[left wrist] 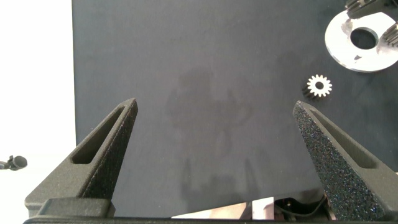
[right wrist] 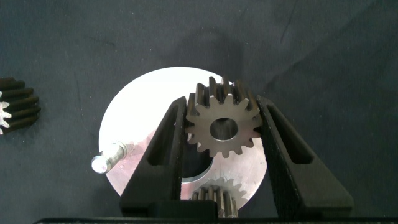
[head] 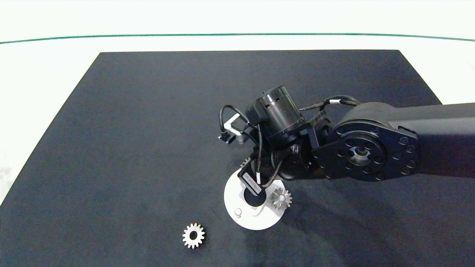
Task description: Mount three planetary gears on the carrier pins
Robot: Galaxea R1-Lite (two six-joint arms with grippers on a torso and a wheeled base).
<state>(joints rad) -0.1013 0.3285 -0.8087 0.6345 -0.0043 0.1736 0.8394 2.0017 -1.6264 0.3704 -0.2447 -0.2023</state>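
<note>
Clamping a small silvery toothed metal gear (right wrist: 222,129) over the flat white ring-shaped disc (right wrist: 140,106), right pincer (right wrist: 222,134) hovers; left pincer (left wrist: 214,134) gapes wide, apart.

We see a white table (head: 44,74) covered by a dark mat (head: 148,129). On the mat, near its front edge, lies a white disc (head: 232,196), and just beside it, toward the front left corner, one loose gear (head: 193,235) lies flat.
</note>
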